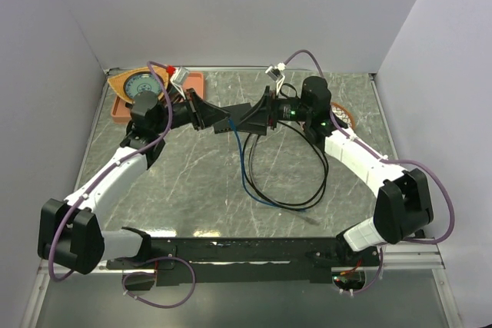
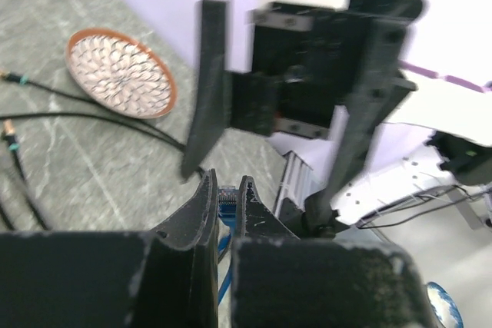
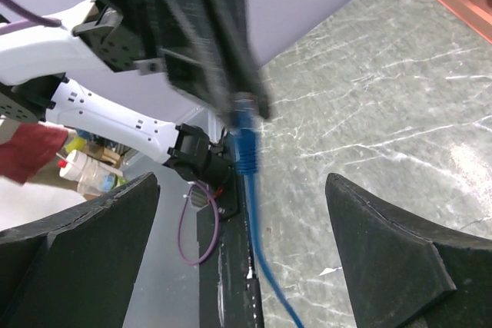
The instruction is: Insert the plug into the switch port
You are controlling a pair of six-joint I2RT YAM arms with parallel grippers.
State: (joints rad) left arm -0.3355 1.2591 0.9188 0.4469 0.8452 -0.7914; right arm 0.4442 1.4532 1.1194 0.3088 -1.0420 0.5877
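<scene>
Plug (image 3: pixel 244 132) (blue) pinched in left gripper (image 2: pixel 224 187); right gripper (image 3: pixel 240 180) spread wide apart.

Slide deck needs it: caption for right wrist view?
Left gripper holds the blue plug, cable hanging, facing the open right gripper.

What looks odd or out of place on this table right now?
The blue plug is pinched in the left hand, up off the table. It points up near the right hand, which is open and empty, not toward any port. A switch box shows on the table. Black cables sprawl loose mid-table.
</scene>
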